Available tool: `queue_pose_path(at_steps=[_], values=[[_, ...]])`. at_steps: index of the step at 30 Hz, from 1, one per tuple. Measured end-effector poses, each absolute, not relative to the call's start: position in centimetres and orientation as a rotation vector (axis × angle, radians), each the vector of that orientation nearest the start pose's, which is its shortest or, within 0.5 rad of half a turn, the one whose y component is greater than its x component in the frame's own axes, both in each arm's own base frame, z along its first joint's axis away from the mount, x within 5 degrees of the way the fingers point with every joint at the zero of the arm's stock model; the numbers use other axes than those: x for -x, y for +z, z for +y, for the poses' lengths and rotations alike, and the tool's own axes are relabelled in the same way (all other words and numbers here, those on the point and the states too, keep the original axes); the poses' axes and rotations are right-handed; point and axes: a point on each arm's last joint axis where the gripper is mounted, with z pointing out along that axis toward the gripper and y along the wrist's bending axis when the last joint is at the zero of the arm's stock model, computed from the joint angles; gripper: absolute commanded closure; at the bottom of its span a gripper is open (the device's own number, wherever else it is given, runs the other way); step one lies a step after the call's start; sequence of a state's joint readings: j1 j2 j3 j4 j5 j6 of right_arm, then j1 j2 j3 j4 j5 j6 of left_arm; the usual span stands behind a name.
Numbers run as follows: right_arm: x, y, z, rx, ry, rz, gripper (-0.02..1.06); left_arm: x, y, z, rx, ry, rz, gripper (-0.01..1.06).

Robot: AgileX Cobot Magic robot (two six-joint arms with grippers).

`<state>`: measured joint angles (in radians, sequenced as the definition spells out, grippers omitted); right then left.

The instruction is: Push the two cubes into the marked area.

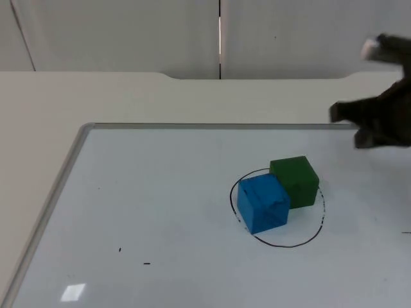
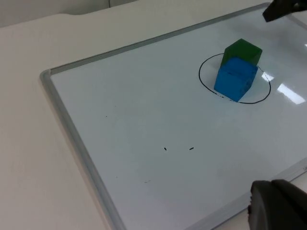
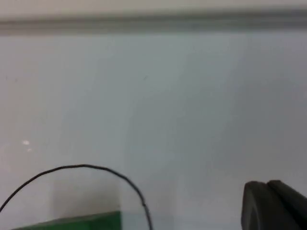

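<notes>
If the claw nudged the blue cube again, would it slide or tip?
Probably slide: the blue cube rests flat on the glossy whiteboard. It looks rigid and squat, so unlikely to tip. Touching the green cube, it would likely push that along.

cubes [image 1: 277,192] touching, inside circle [image 1: 319,226] | circle on whiteboard [image 1: 160,212]

no readable text, labels, numbers, or brands anywhere

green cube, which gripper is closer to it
Right. The right gripper hovers just beyond the green cube, outside the drawn circle. The left gripper waits far across the whiteboard.
</notes>
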<state>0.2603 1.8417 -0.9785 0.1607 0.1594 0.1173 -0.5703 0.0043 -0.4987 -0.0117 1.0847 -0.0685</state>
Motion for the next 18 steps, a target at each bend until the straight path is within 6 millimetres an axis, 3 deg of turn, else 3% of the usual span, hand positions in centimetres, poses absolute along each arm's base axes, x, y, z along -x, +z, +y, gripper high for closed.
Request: queue_pose_path(at_steps=[1,5,6,7,10,18], values=[[-34.8,15.2,9.5,-0.009,0.251,2.522,1.04,0.5,27.5,0.2,-0.522,-0.403,2.033,1.05],[-33.8,20.6,7.1,0.027,0.205,2.436,1.04,0.5,27.5,0.2,-0.522,-0.403,2.033,1.05],[-33.3,21.9,6.9,0.047,0.195,2.413,1.04,0.5,27.5,0.2,-0.522,-0.403,2.033,1.05],[-33.3,21.9,6.9,0.047,0.195,2.413,1.04,0.5,27.5,0.2,-0.522,-0.403,2.033,1.05],[-31.5,25.9,6.4,0.087,0.178,2.336,1.04,0.5,27.5,0.2,-0.522,-0.403,2.033,1.05],[-27.3,31.6,5.6,0.105,0.182,2.239,1.04,0.5,27.5,0.2,-0.522,-0.403,2.033,1.05]])
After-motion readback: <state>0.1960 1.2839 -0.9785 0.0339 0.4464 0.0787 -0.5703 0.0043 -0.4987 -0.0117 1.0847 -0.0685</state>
